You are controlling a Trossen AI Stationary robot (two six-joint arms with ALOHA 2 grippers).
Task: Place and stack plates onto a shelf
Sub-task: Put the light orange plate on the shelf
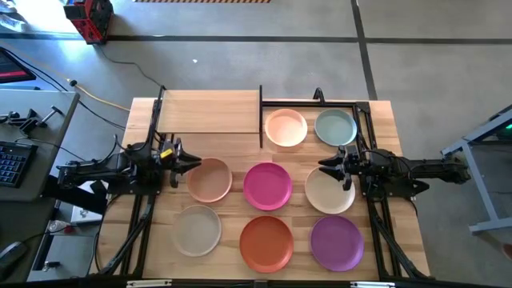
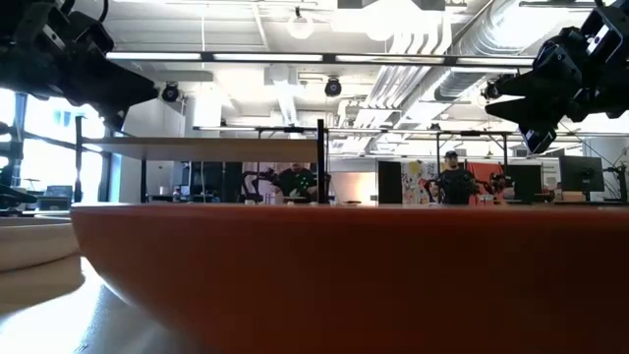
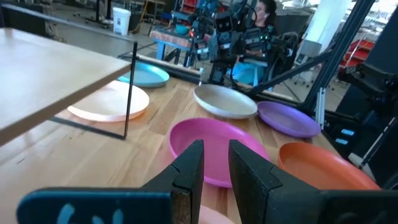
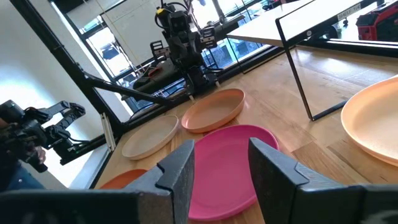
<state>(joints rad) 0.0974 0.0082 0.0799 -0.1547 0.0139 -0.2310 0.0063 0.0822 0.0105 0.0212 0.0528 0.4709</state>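
All 8 plates lie on the worktop; shelf board is bare, w/ peach plate & green plate just beside it. Left gripper hovers by tan-pink plate, jaws slightly apart, holding nothing. Right gripper hovers over cream plate, jaws apart, holding nothing.

Room: grey concrete floor with dark seam lines; red machine at far left; grey desk with keyboard beside the table; open ceiling with white ducts and strip lights; tall bright windows; a seated person in the distance
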